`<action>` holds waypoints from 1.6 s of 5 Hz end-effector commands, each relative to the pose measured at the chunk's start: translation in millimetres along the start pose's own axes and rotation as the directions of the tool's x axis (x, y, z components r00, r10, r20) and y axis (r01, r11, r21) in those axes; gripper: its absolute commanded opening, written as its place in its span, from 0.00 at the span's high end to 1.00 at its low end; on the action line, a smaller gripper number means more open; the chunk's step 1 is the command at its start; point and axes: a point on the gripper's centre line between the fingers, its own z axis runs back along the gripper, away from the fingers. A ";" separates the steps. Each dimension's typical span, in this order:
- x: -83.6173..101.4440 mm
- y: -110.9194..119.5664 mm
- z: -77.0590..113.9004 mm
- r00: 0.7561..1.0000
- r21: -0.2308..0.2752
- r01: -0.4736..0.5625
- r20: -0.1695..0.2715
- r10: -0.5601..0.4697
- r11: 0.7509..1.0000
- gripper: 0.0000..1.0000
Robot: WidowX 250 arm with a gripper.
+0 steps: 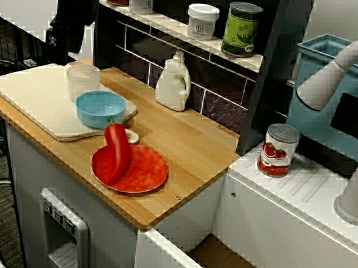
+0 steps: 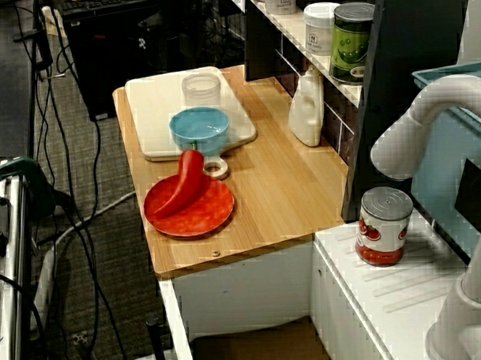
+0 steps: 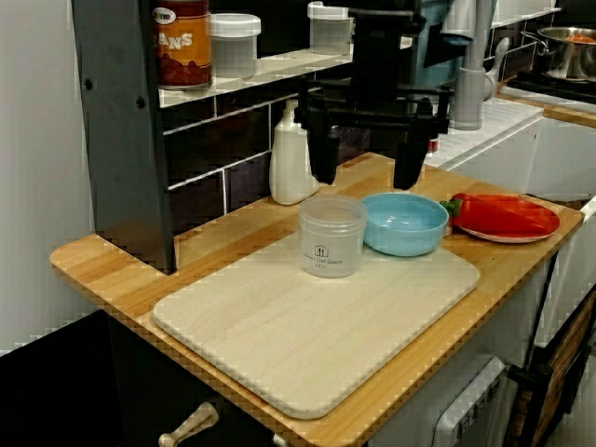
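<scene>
In the close view from above, you see a warm wooden counter [image 1: 191, 142] with a pale, round-cornered cutting board [image 1: 30, 95] on its left end. A clear plastic cup [image 1: 83, 78] stands near the board's back edge. A glossy light-blue bowl [image 1: 100, 108] sits just beside it at the board's right end. A shiny red pepper [image 1: 116, 151] leans across a flat red plate [image 1: 146, 170] by the counter's front edge. A white plastic bottle [image 1: 173, 84] stands at the back edge against dark tiles. On the shelf [image 1: 181, 33] above are a white jar [image 1: 203, 21] with unreadable print and a green can [image 1: 242, 29] picturing peas. Bare wood lies open between plate and bottle.

In the wider view from above, the board's handle ring [image 2: 215, 167] lies between bowl [image 2: 199, 130] and pepper [image 2: 185, 182]. Past the counter's right edge, a tomato can [image 2: 382, 226] stands on a ribbed white drainer [image 2: 402, 289] under a curved white faucet [image 2: 428, 118].

In the low view from the board end, your black claw [image 3: 365, 179] hangs with both fingers spread wide, gripping nothing. It is above the board, near the cup [image 3: 331, 237] and bowl [image 3: 405, 223], in front of the bottle. How far from them it hangs is unclear. The cup's small print is unreadable. A brown can [image 3: 182, 42] on the shelf shows the letters "ANS". Smooth bare board stretches from the cup to the near corner.
</scene>
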 end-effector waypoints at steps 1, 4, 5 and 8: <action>2.4 22.3 16.9 0.945 -0.124 0.320 -0.034 -0.327 0.939 0.00; -12.3 24.8 15.5 0.799 -0.045 0.597 0.118 -0.590 0.801 0.00; -25.7 14.5 28.5 0.779 -0.009 0.619 0.129 -0.613 0.785 0.00; -23.8 -26.8 19.2 0.733 0.006 0.674 0.126 -0.669 0.739 0.00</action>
